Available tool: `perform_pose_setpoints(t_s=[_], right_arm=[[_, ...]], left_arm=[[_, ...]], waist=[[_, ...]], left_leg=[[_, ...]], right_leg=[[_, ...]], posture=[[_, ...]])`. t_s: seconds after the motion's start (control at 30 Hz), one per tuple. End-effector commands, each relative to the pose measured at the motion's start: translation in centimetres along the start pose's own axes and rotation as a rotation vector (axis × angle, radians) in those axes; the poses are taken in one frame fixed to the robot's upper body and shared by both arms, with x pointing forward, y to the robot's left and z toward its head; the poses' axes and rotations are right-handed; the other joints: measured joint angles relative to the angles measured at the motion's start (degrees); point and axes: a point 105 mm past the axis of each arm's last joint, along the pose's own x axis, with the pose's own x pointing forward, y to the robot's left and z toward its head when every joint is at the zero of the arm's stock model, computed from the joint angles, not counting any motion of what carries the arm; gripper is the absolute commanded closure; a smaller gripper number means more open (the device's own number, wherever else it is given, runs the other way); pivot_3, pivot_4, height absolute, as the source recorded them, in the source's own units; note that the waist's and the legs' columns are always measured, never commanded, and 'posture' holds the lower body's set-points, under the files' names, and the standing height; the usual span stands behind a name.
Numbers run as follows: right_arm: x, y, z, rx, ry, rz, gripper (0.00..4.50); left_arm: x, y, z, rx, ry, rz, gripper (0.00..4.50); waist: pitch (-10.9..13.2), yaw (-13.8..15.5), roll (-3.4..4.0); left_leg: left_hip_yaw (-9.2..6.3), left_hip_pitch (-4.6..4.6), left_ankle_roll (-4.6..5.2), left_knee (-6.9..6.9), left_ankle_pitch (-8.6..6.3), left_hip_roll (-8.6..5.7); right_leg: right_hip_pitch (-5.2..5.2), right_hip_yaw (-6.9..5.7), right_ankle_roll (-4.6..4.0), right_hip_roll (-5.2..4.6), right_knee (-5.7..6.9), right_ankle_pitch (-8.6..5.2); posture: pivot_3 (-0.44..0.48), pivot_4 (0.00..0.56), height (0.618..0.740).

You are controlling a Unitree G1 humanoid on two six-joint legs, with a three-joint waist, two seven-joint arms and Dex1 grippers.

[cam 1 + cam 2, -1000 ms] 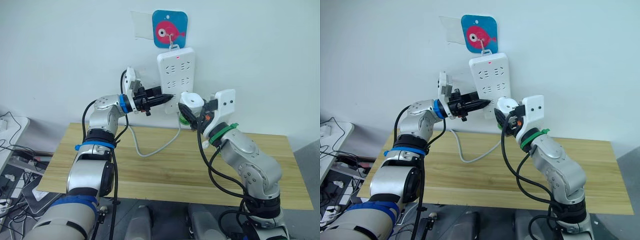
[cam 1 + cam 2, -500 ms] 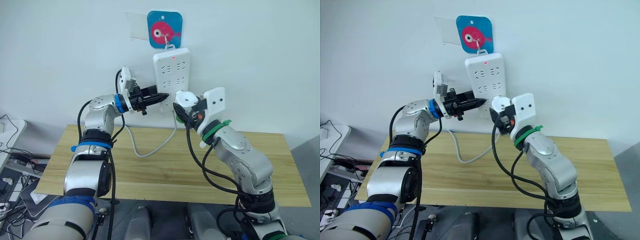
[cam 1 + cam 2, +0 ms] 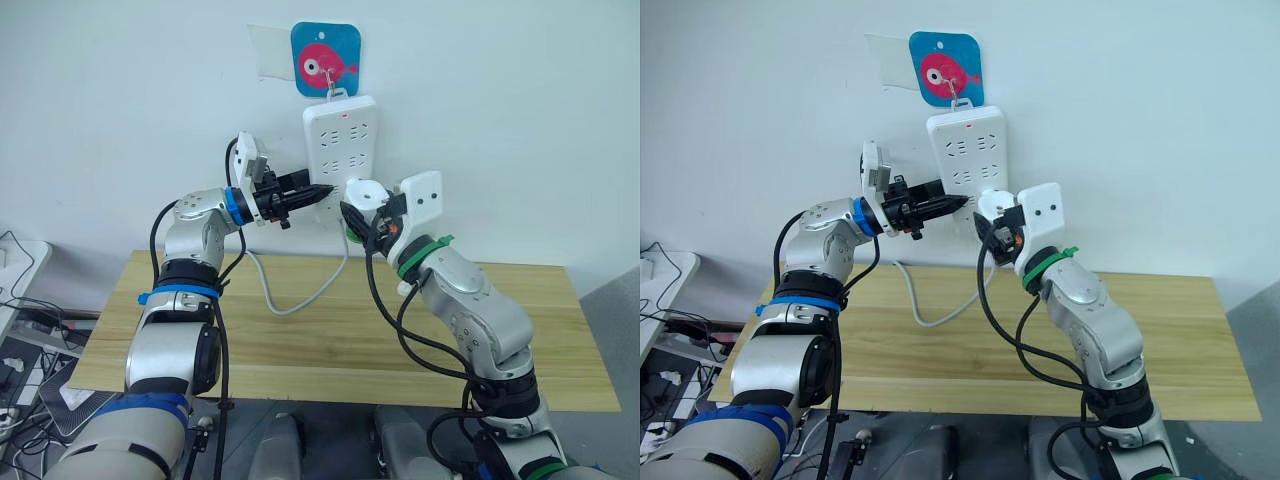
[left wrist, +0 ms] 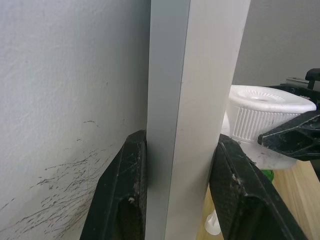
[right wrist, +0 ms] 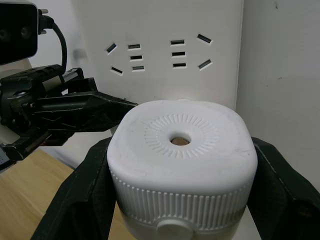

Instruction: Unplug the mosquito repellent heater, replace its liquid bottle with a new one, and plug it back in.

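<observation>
Right wrist view shows the mosquito repellent heater (image 5: 182,172) clamped between the right gripper (image 3: 362,212)'s two black fingers, its ribbed top and centre hole facing the camera, with the power strip (image 3: 339,158)'s sockets just behind it. Over the last second the right arm has barely moved, holding the heater against the strip's lower edge, near the bottom row of sockets. The left gripper (image 3: 318,191) has stayed put, its fingers pinched across the edge of the strip, one finger (image 4: 124,200) on the wall side and one on the front, steadying the hanging strip. I judge this to be the plug-back-in step: the strip is braced and the heater is nearly lined up, though whether its prongs have found the slots is hidden. The wooden table (image 3: 330,330) lies below.
</observation>
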Motion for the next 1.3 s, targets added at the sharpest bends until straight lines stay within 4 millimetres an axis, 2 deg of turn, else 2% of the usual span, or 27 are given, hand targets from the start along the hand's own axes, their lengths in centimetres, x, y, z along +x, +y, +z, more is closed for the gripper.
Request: perform_pose_setpoints(t_s=[0.03, 0.1, 0.13, 0.23, 0.5, 0.63, 0.77, 0.87, 0.9, 0.93, 1.0, 1.17, 1.3], right_arm=[[0.5, -0.4, 0.7, -0.042, -0.026, -0.028, 1.46], [0.1, -0.4, 1.0, -0.041, -0.032, -0.029, 1.46], [-0.2, -0.4, 1.2, -0.04, -0.036, -0.029, 0.76], [-1.4, -0.4, 1.9, -0.047, -0.043, -0.02, 0.02], [-5.9, -1.0, 2.8, -0.096, 0.015, 0.017, 0.02], [-8.1, -0.4, 2.6, -0.074, 0.068, 0.098, 0.02], [-9.5, -0.7, 2.6, -0.07, 0.082, 0.13, 0.02], [-9.7, -0.4, 2.4, -0.05, 0.091, 0.159, 0.02], [-9.6, -0.3, 2.3, -0.04, 0.091, 0.171, 0.18], [-9.5, -0.1, 2.2, -0.031, 0.091, 0.185, 0.39], [-9.2, 0.3, 2.0, -0.012, 0.092, 0.211, 0.94], [-8.6, 0.7, 1.2, 0.008, 0.112, 0.267, 2.79], [-8.0, 1.0, 0.8, 0.021, 0.111, 0.309, 4.28]], left_arm=[[1.9, -1.6, 1.4, 0.022, -0.05, -0.116, 3.19], [1.8, -1.5, 1.3, 0.026, -0.045, -0.11, 3.19], [1.7, -1.4, 1.2, 0.027, -0.044, -0.106, 3.19], [1.6, -1.4, 1.2, 0.029, -0.042, -0.1, 3.19], [1.4, -1.2, 1.0, 0.031, -0.035, -0.092, 3.19], [1.3, -1.1, 0.9, 0.03, -0.033, -0.085, 3.19], [1.3, -0.8, 0.9, 0.029, -0.034, -0.071, 3.19], [0.8, -0.5, 0.4, 0.025, -0.01, -0.054, 3.19], [0.4, -0.5, 0.2, 0.019, 0.001, -0.055, 2.47], [0.0, -0.5, 0.1, 0.015, 0.012, -0.055, 2.31], [-1.0, -0.4, -0.2, 0.014, 0.032, -0.043, 1.71], [-3.5, -0.7, -0.7, 0.037, 0.094, -0.034, 0.11], [-5.4, -1.2, -0.6, 0.069, 0.121, -0.003, 0.0]], waist=[[0.0, -0.01, 0.0], [0.0, -0.01, 0.0], [0.0, 0.03, 0.0], [0.0, 0.63, -0.02], [0.0, 0.74, -0.01], [-0.01, 0.72, -0.02], [-0.01, 0.7, -0.03], [-0.04, 0.6, -0.05], [-0.04, 0.58, -0.05], [-0.04, 0.55, -0.05], [-0.05, 0.29, -0.04], [-0.05, 0.28, -0.04], [-0.05, 0.77, -0.04]], left_leg=[[0.0, 0.0, 0.0, 0.0, 0.0, 0.0], [0.0, 0.0, 0.0, 0.0, 0.0, 0.0], [0.0, 0.0, 0.0, 0.0, 0.0, 0.0], [-0.1, -0.08, 0.0, -0.02, 0.0, -0.02], [-0.17, -0.35, -0.04, -0.07, 0.02, -0.08], [-0.23, -0.34, 0.0, -0.06, 0.0, -0.09], [-0.24, -0.35, 0.0, -0.07, 0.0, -0.09], [-0.22, -0.33, 0.0, -0.06, 0.0, -0.1], [-0.23, -0.32, 0.0, -0.06, 0.0, -0.1], [-0.23, -0.31, 0.0, -0.06, 0.0, -0.1], [-0.23, -0.31, 0.0, -0.07, 0.0, -0.09], [-0.21, -0.25, 0.0, -0.11, 0.0, -0.02], [-0.22, -0.25, 0.0, -0.1, 0.0, -0.02]], right_leg=[[0.0, 0.0, 0.0, 0.0, 0.0, 0.0], [0.0, 0.0, 0.0, 0.0, 0.0, 0.0], [0.0, 0.0, 0.0, 0.0, 0.0, 0.0], [0.0, -0.1, 0.0, -0.02, -0.08, 0.0], [-0.06, -0.21, 0.0, -0.16, -0.37, 0.0], [-0.06, -0.26, 0.0, -0.12, -0.33, -0.01], [-0.05, -0.27, 0.0, -0.09, -0.34, -0.01], [-0.05, -0.26, 0.0, -0.09, -0.34, -0.01], [-0.05, -0.26, 0.0, -0.09, -0.32, -0.01], [-0.05, -0.26, 0.0, -0.08, -0.31, -0.01], [-0.05, -0.25, 0.0, -0.07, -0.3, -0.01], [-0.05, -0.23, -0.01, -0.02, -0.26, -0.01], [-0.05, -0.23, -0.01, -0.03, -0.26, -0.01]], posture=[[-0.031, 0.179, 0.74], [-0.028, 0.178, 0.74], [-0.028, 0.178, 0.74], [-0.026, 0.178, 0.74], [-0.039, 0.171, 0.74], [-0.045, 0.165, 0.74], [-0.045, 0.165, 0.74], [-0.052, 0.155, 0.74], [-0.052, 0.155, 0.74], [-0.052, 0.155, 0.74], [-0.041, 0.151, 0.74], [0.014, 0.159, 0.74], [0.042, 0.166, 0.74]])
